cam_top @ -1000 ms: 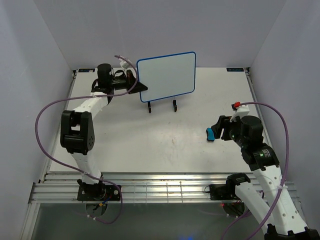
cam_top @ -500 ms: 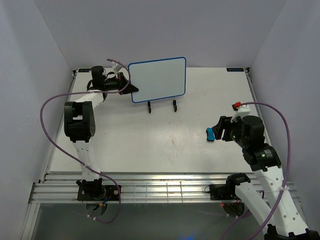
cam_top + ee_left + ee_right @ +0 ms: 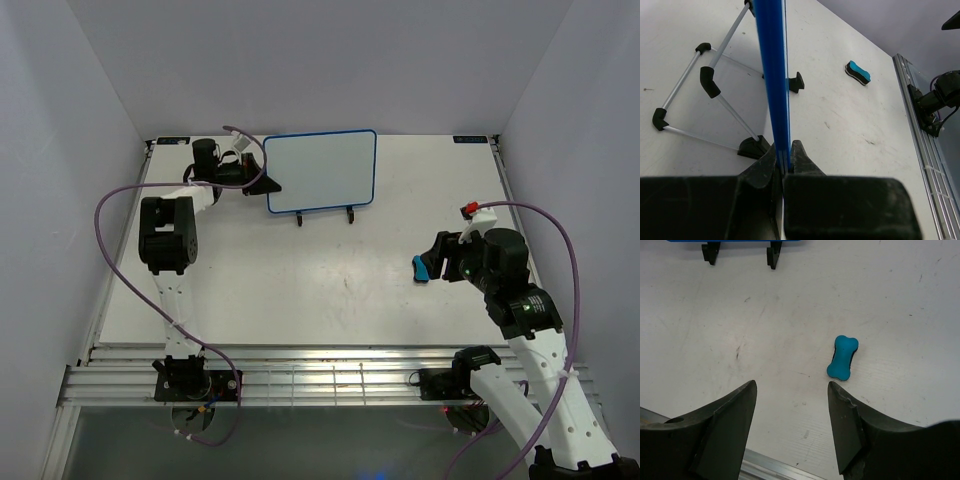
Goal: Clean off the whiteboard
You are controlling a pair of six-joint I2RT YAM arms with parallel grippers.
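From the top external view, the whiteboard (image 3: pixel 322 170) stands upright at the far side of the bench (image 3: pixel 300 300), its lower edge just above the black feet of the wire stand (image 3: pixel 349 214). The left end effector (image 3: pixel 268 184) meets its left edge. No writing is discernible on the white face from here. The right end effector (image 3: pixel 433 262) hovers at the right side of the bench, close to the small blue eraser (image 3: pixel 421 268). In the left wrist view the left end effector (image 3: pixel 783 156) is clenched on the blue frame of the whiteboard (image 3: pixel 772 75), which runs edge-on straight up from the jaws. The wire stand (image 3: pixel 705 85) sits beside and behind it, and I cannot tell whether the board rests in the stand or hangs just clear of it. The eraser (image 3: pixel 857 72) lies further off on the bench. In the right wrist view the right end effector (image 3: pixel 791 387) is spread wide and holds nothing. The eraser (image 3: pixel 842 357) lies flat ahead of it, beyond the right-hand finger and not between the fingers. The step in hand appears to be lowering the board onto the wire stand while the right arm waits. The next move likely calls for shifting the right arm towards the eraser, lining the fingers across its narrow waist, descending and closing.
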